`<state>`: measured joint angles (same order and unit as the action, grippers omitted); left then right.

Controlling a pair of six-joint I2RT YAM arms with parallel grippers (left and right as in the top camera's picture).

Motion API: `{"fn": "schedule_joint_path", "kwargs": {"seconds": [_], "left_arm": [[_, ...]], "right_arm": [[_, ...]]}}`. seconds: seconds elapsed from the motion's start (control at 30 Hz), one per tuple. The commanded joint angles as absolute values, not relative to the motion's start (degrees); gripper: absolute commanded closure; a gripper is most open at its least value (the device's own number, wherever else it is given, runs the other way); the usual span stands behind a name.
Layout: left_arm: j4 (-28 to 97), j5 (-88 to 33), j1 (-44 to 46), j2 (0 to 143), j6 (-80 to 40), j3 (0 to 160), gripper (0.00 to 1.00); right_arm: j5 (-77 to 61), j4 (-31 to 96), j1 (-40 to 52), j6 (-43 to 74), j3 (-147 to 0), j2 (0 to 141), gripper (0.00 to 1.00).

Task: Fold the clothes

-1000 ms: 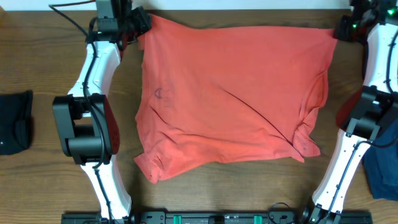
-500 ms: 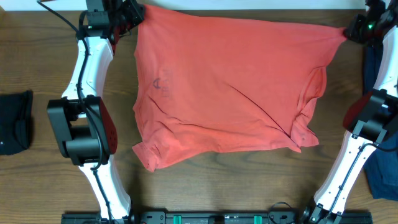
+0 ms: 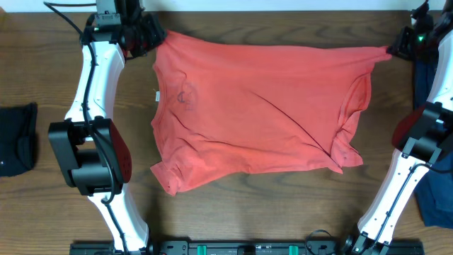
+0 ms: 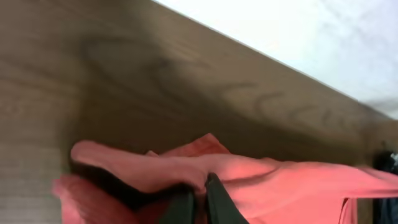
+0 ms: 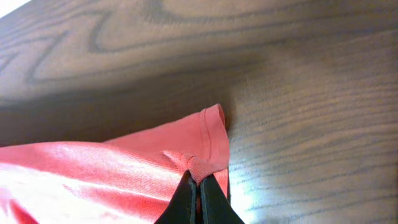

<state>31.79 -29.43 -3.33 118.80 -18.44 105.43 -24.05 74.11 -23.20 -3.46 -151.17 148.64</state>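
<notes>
Compared with one second ago, the near edge of the coral-red T-shirt (image 3: pixel 255 120) lies almost where it did, with a rumpled sleeve toward the near-left part of the desk (image 3: pixel 248 212). The far edge is now drawn wider and straighter, parallel to the desk's far edge. The left gripper (image 3: pixel 145 35) has shifted slightly toward the near side of the desk, and so has the right gripper (image 3: pixel 393 49). A small white neck label (image 3: pixel 156 97) has come into sight on the shirt's left border. The fabric is a thin matte knit. It is puckered into soft folds at its near-right corner, and one long diagonal crease runs from the middle to that corner. A faint print shows through near the label. A small black garment (image 3: pixel 15 138) lies in a dark heap at the desk's left edge, and a navy shirt (image 3: pixel 435 195) lies at the right edge. The desk is dark brown wood with a wavy grain. At the far corners, each pair of slim black jaws is pressed together on a pinch of cloth. The left gripper (image 4: pixel 199 200) holds a bunched fold, and the right gripper (image 5: pixel 198 194) holds a corner with a stitched hem.
</notes>
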Motion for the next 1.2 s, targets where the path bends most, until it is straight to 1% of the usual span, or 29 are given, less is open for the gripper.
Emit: {"fn": "schedule_joint_path", "kwargs": {"seconds": [0.0,0.1,0.47,0.73,0.97,1.17], "left_arm": [[32.84,-29.34,-3.97,115.28,-14.74,106.96,0.94],[34.2,-29.36,-3.95,113.43,-14.15,106.96,0.95],[43.59,-29.32,-3.97,106.89,-9.39,106.96,0.94],[51.77,-29.34,-3.95,105.97,-7.79,106.96,0.94],[58.85,-29.32,-3.95,105.97,-7.01,106.96,0.94],[65.87,-28.16,-3.97,105.97,-2.98,106.28,0.94]], "right_arm": [[-25.34,74.89,-23.62,-5.78,-152.64,147.61,0.99],[-25.96,75.42,-23.62,-6.42,-152.64,146.3,0.99],[-26.02,79.24,-23.57,-6.94,-152.64,140.94,0.99],[-30.63,85.38,-23.55,-8.03,-152.64,139.22,0.99],[-30.0,92.14,-23.64,-8.01,-152.62,139.17,0.99],[-27.35,95.35,-24.03,-7.18,-152.59,139.17,0.99]]}}
